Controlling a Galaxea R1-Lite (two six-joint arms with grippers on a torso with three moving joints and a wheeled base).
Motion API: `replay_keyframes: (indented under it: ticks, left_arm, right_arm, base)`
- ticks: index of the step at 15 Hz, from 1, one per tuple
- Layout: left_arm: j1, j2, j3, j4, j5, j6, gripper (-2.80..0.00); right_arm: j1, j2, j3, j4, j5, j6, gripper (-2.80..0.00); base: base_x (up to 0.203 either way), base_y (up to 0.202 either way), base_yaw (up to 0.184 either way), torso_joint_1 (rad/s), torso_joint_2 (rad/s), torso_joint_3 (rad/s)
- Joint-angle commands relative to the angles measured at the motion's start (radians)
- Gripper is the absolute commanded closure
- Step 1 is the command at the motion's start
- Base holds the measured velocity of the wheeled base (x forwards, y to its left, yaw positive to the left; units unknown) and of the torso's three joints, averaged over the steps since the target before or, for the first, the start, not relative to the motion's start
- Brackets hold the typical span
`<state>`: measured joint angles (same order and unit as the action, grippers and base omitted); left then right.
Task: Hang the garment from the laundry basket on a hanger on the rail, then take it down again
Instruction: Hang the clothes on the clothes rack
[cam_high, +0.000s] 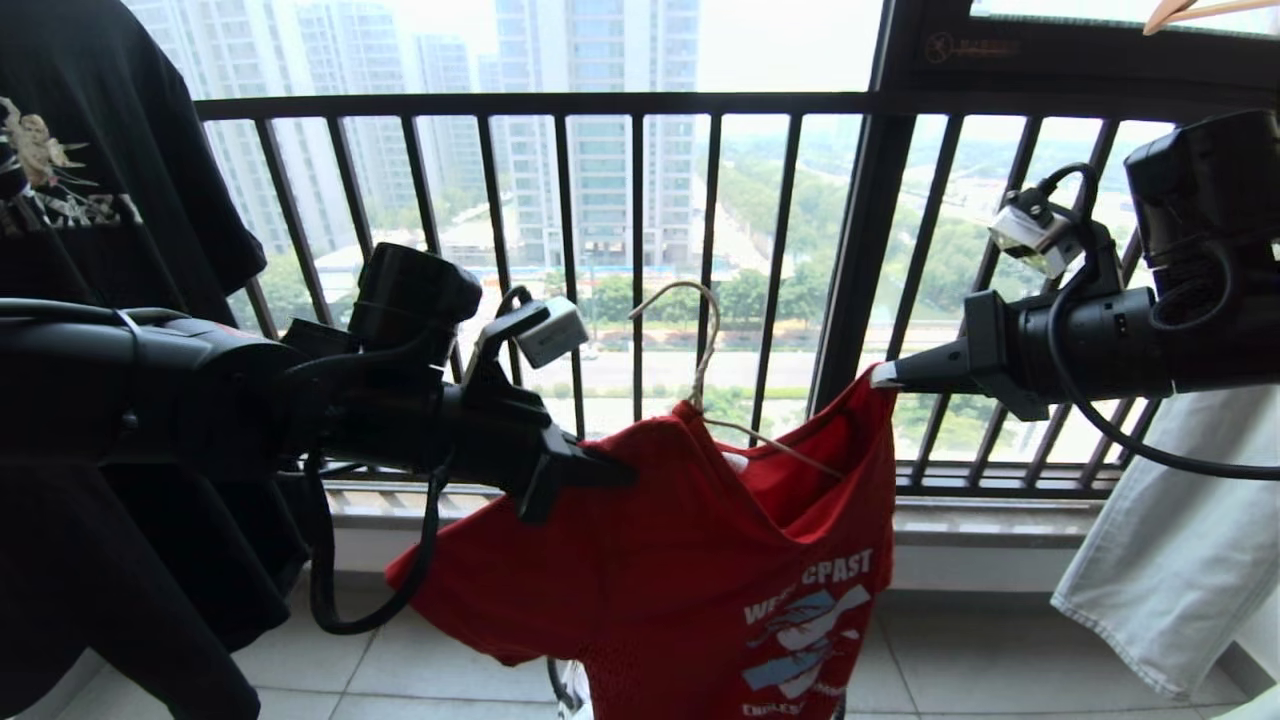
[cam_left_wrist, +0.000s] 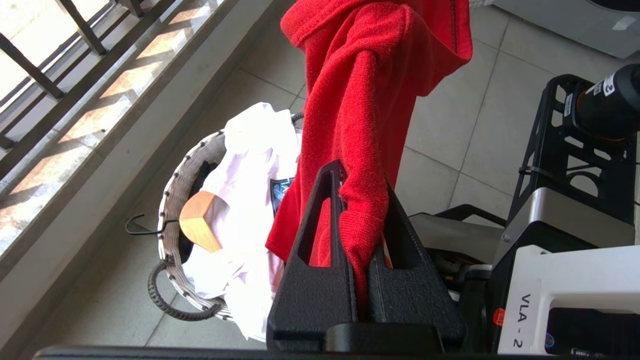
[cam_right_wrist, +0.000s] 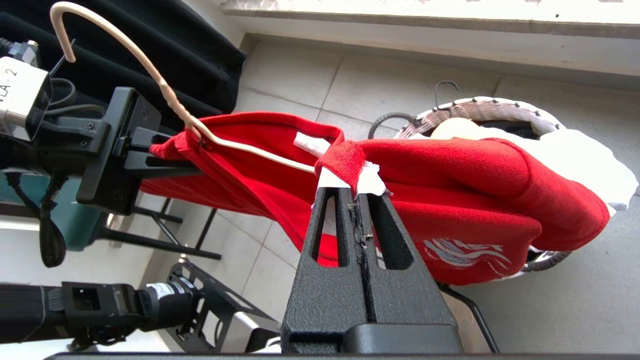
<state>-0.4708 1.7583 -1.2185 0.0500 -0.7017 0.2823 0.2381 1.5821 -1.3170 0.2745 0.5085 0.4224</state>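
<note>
The red garment (cam_high: 700, 560) hangs stretched between my two grippers in front of the window railing. My left gripper (cam_high: 625, 470) (cam_left_wrist: 360, 175) is shut on a bunched fold of its red fabric at one shoulder. At the other shoulder my right gripper (cam_high: 880, 375) (cam_right_wrist: 352, 187) is shut on the garment's edge. The pale wire hanger (cam_high: 700, 320) (cam_right_wrist: 165, 95) sits in the neck opening, its hook standing free in the air and resting on nothing. Below on the floor stands the laundry basket (cam_left_wrist: 175, 190) (cam_right_wrist: 480, 107). The rail is out of view.
A black printed T-shirt (cam_high: 100, 200) hangs at the left and a pale garment (cam_high: 1170, 540) at the right. The black window railing (cam_high: 640, 100) runs behind. White clothing (cam_left_wrist: 250, 165) and a wooden hanger (cam_left_wrist: 200, 227) lie in the basket. My base (cam_left_wrist: 565, 240) stands beside it.
</note>
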Motion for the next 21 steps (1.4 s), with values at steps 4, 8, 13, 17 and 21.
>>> replay_keyframes:
  ticks: [4, 8, 13, 17, 21]
  left_arm:
    - [-0.006, 0.022, 0.048, -0.147, 0.088, 0.0, 0.0]
    - [-0.025, 0.043, 0.065, -0.199, 0.107, -0.013, 0.0]
    - [-0.031, 0.052, 0.063, -0.2, 0.23, -0.005, 0.0]
    - [-0.026, -0.012, 0.071, -0.19, 0.246, -0.008, 0.0]
    - [-0.027, -0.082, 0.099, -0.19, 0.246, -0.005, 0.0]
  right_arm:
    - [0.052, -0.019, 0.001, 0.002, 0.004, 0.06, 0.0]
    - [0.114, -0.018, 0.01, 0.002, 0.004, 0.108, 0.0]
    - [0.133, -0.039, 0.001, -0.003, -0.018, 0.139, 0.0]
    - [0.09, -0.017, -0.003, -0.043, -0.114, 0.125, 0.0]
    - [0.036, 0.026, -0.004, -0.047, -0.12, 0.061, 0.0]
  base:
    - [0.0, 0.0, 0.0, 0.0, 0.0, 0.0]
    - [0.0, 0.0, 0.0, 0.0, 0.0, 0.0]
    - [0.0, 0.0, 0.0, 0.0, 0.0, 0.0]
    - [0.0, 0.0, 0.0, 0.0, 0.0, 0.0]
    - [0.0, 0.0, 0.0, 0.0, 0.0, 0.0]
